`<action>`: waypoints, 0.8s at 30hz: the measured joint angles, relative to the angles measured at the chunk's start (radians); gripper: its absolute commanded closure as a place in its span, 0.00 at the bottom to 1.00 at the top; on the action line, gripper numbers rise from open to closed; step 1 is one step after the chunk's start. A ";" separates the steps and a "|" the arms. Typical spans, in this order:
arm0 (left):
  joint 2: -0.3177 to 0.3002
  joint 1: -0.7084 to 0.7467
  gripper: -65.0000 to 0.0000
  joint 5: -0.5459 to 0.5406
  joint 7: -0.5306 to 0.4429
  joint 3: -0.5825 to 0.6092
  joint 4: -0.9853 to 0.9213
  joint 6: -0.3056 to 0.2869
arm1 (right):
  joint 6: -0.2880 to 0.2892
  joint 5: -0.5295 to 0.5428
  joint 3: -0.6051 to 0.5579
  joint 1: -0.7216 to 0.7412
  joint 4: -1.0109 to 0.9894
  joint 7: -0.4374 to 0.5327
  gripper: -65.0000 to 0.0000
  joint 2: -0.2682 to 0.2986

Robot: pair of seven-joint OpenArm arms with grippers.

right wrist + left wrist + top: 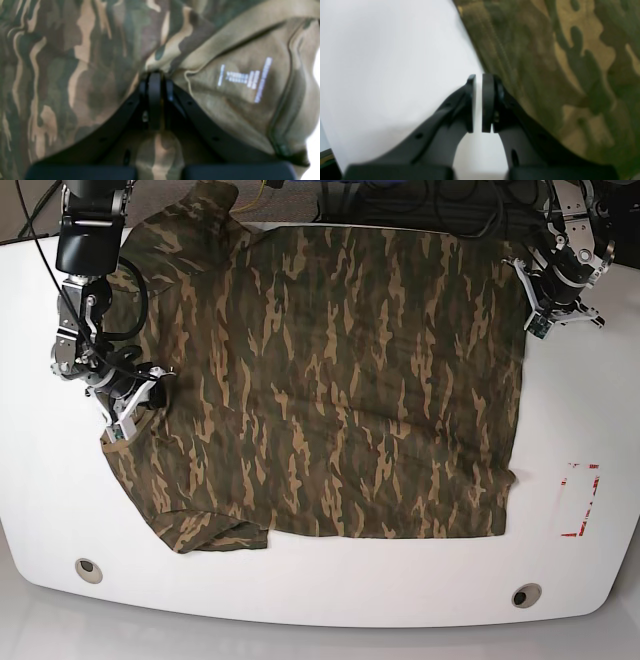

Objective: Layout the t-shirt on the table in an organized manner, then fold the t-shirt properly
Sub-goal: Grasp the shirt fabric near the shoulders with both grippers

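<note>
The table [560,590] carries the t-shirt [330,380], which lies spread flat over most of its width. The hem runs along the right side, just short of the red-marked rectangle [580,500]. The collar end lies toward the left edge, and one sleeve reaches the far left corner.

Risks, by extent:
- Whole garment: a pull by the right arm alone, with the hem side free, is likely to drag the shirt toward one edge and lose its square layout
- Near left portion: the lower sleeve [215,532] already lies bunched near the near edge; a fold made over it would probably trap the crease
- Collar zone: the grip appears to take in turned-over cloth beside the printed label [243,80], so a lift may raise a second layer

Arm pose:
- Right arm: reaches down over the left edge. The right gripper [155,82] has its jaws closed on a pinch of the t-shirt near the collar
- Left arm: stands at the far right corner. The left gripper [478,100] is closed to a thin slit and holds nothing, its tips over bare table just beside the hem
</note>
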 measured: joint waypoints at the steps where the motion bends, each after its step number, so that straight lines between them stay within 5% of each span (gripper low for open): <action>1: 0.006 -0.002 0.92 -0.006 0.000 -0.001 0.000 0.001 | 0.000 -0.006 0.000 -0.007 0.014 -0.007 0.93 -0.006; 9: 0.025 -0.025 0.76 -0.019 0.105 -0.023 0.026 -0.003 | 0.003 -0.006 -0.006 -0.012 0.054 -0.034 0.64 -0.021; 20: 0.042 -0.106 0.51 -0.033 0.129 -0.118 0.034 0.001 | 0.003 -0.014 0.000 -0.013 0.080 -0.037 0.62 -0.044; 24: 0.037 -0.113 0.50 -0.033 0.140 -0.140 0.049 0.000 | 0.000 -0.024 0.001 -0.020 0.157 -0.061 0.62 -0.041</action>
